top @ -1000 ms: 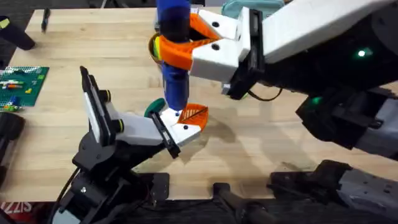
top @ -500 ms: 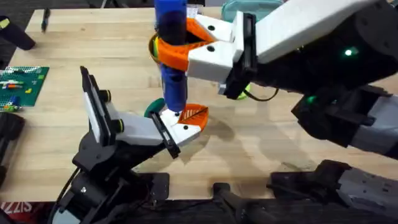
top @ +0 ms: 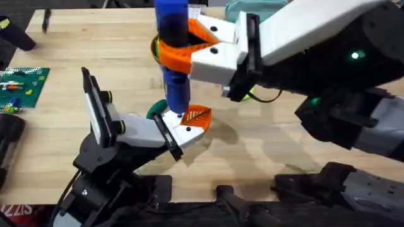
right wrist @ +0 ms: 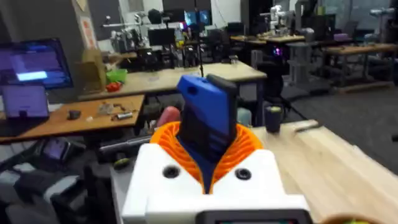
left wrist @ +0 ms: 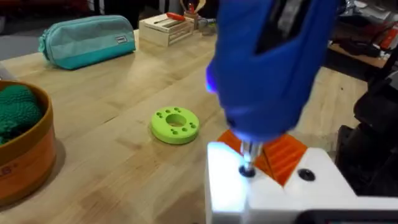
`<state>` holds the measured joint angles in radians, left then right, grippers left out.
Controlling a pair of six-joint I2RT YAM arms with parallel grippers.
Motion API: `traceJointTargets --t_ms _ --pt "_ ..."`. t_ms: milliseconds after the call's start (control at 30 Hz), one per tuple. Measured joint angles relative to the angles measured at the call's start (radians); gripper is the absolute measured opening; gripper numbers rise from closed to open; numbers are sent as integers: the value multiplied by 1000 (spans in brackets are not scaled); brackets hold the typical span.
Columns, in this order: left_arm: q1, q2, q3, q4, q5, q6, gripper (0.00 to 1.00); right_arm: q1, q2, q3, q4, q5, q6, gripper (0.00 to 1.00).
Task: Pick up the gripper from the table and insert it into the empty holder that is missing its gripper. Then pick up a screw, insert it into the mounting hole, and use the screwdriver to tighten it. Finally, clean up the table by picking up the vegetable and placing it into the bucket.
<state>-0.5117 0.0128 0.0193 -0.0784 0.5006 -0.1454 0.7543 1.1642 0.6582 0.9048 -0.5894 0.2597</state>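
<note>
Tightening the screw looks to be the step in hand. Overhead, the right gripper [top: 183,47] clamps the thick blue cylindrical screwdriver [top: 173,57] upright above the light wooden butcher-block table [top: 265,145]. Left wrist: its bit meets the white-and-orange finger part; the left gripper [top: 189,123] looks closed on it. Right wrist: orange pads hug the driver. Next: steady downward pressure.

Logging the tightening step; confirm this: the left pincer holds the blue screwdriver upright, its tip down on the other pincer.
Wrong arm. The right pincer holds the screwdriver upright, as the overhead view shows; its tip is down on the left pincer.
</note>
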Motion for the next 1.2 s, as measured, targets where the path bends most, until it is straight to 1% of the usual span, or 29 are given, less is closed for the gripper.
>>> traceJointTargets --t_ms 100,167,233,300,500,633,767,867,1067,1200 --pt "0 0 0 -1 0 2 10 0 14 -5 129 -4 27 40" --pt "0 0 0 -1 0 3 10 0 12 -5 244 -2 42 40" --pt "0 0 0 -1 0 3 10 -1 -5 -5 296 -1 48 40" --pt "0 0 0 -1 0 3 10 -1 -18 -5 302 -2 54 40" --pt "0 0 0 -1 0 3 10 -3 -15 -5 244 -2 59 40" --pt "0 0 0 -1 0 3 10 -22 -15 -5 223 -4 49 40" --pt "0 0 0 -1 0 3 10 -88 -15 -5 107 -3 1 40" --pt "0 0 0 -1 0 3 10 -161 -14 -5 39 -2 -58 40" --pt "0 0 0 -1 0 3 10 -331 -15 -5 33 7 -127 40" --pt "0 0 0 -1 0 3 10 -414 -15 -5 0 12 -141 40"
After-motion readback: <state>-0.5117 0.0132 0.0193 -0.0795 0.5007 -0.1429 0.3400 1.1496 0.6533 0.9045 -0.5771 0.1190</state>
